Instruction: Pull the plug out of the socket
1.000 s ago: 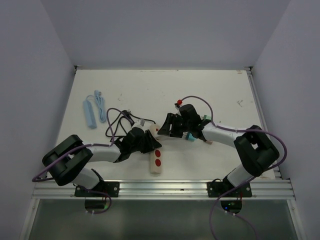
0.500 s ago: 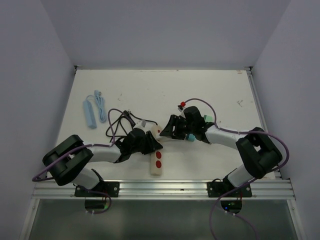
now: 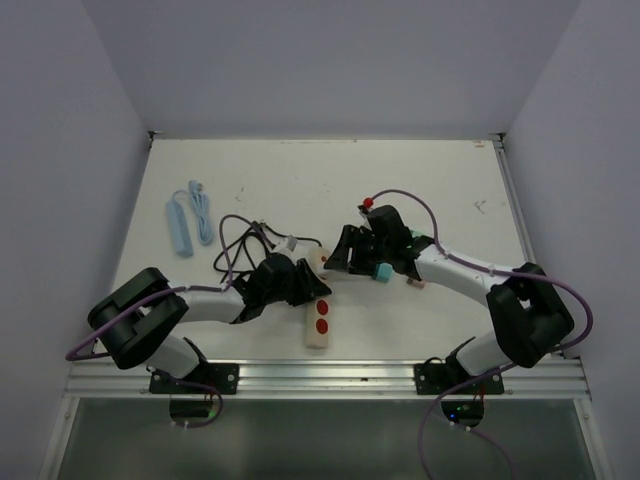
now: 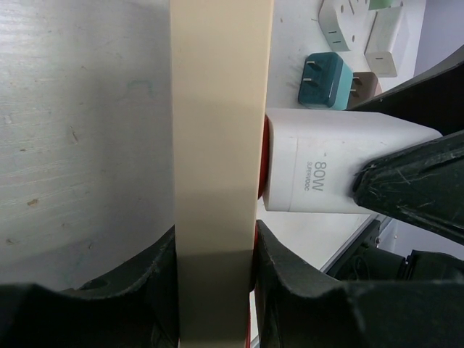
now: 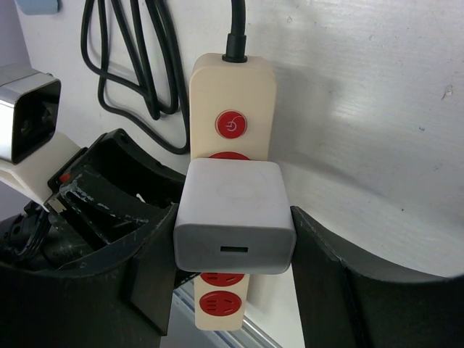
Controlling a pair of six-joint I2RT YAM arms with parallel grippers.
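The white plug sits in the long beige socket, which lies in the middle near the front and runs near to far. The right gripper hugs the plug's two sides. The left gripper pinches the socket tight. The plug should pull straight off its face.

Both socket ends in view; plug prongs hidden.

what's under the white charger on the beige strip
The beige strip runs beneath the charger; red sockets show past its lower edge and a red sliver above it. The socket it sits in and its prongs are covered.
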